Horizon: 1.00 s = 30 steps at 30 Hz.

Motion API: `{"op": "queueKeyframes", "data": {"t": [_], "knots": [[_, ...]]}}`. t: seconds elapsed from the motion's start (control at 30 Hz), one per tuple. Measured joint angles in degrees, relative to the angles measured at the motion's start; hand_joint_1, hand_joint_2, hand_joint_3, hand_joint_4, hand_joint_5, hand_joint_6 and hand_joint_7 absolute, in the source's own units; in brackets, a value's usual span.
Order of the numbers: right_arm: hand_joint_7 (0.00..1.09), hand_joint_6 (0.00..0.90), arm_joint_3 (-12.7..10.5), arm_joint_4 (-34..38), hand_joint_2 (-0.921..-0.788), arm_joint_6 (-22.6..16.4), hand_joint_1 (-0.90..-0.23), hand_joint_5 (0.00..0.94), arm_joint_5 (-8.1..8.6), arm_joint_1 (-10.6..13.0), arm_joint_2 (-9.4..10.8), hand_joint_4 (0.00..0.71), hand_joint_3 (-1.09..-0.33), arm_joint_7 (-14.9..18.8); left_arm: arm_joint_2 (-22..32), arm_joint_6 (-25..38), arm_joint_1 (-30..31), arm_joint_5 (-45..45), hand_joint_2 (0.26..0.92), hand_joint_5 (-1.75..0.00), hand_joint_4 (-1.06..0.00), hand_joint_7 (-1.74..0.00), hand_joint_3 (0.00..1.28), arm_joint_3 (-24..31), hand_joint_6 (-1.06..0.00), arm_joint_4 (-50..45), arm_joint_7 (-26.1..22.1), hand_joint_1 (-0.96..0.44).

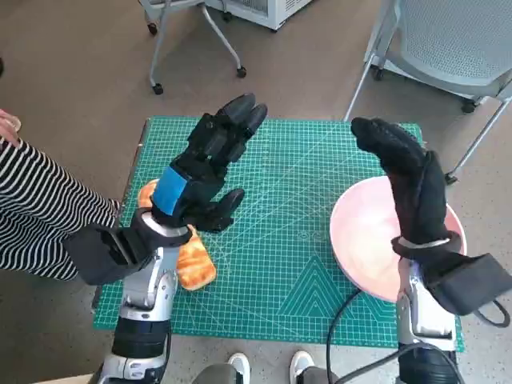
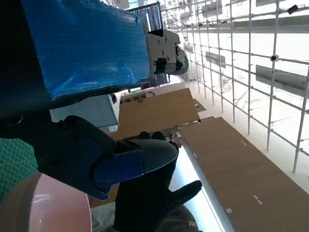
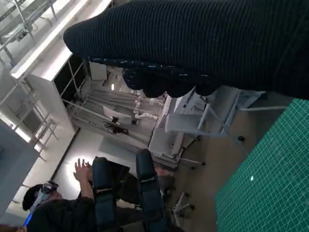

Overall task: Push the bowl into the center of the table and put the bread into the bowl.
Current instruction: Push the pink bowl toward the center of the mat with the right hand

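Note:
A pink bowl [image 1: 364, 240] sits at the right edge of the green cutting mat [image 1: 296, 200], partly over the table's side. My right hand [image 1: 412, 188] in the black glove is raised above the bowl with fingers bent, holding nothing. The orange-brown bread [image 1: 194, 264] lies at the mat's left side, partly under my left forearm. My left hand [image 1: 210, 164], blue tape on its back, hovers above the mat with fingers spread and empty. In the left wrist view the bowl's rim [image 2: 43, 208] and my gloved right hand [image 2: 149, 193] show.
A person in striped clothes is close at the left. Grey chairs [image 1: 448, 40] and a wheeled stand [image 1: 192, 32] stand on the floor beyond the table. A person raising a hand [image 3: 53, 198] appears in the right wrist view.

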Motion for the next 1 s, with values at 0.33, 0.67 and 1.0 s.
{"op": "queueKeyframes", "data": {"t": [0.33, 0.67, 1.0], "knots": [[0.61, 0.011, -11.26, 7.18, -0.921, -9.85, -0.668, 0.001, -3.29, 2.84, -6.42, 0.189, -0.825, -6.28, 0.44, -0.01, 0.63, -0.01, 0.761, -0.25, 0.0, -0.46, 0.67, 0.51, 0.0, -0.02, 0.15, -0.47], [0.57, 0.028, -17.54, 18.61, -0.921, -15.94, -0.645, 0.004, -7.69, 4.01, -11.11, 0.197, -0.825, -15.39, 0.14, -0.24, 1.11, 0.11, 0.761, -0.25, 0.0, -0.46, 0.67, 0.32, 0.0, -0.07, 0.33, -0.46], [0.47, 0.082, -21.02, 37.79, -0.921, -21.55, -0.599, 0.0, -7.22, 3.35, -17.99, 0.185, -0.858, -18.61, 0.38, -0.33, 2.08, 0.25, 0.762, -0.24, 0.0, -0.43, 0.68, 0.7, 0.0, -0.82, 0.9, -0.46]]}}
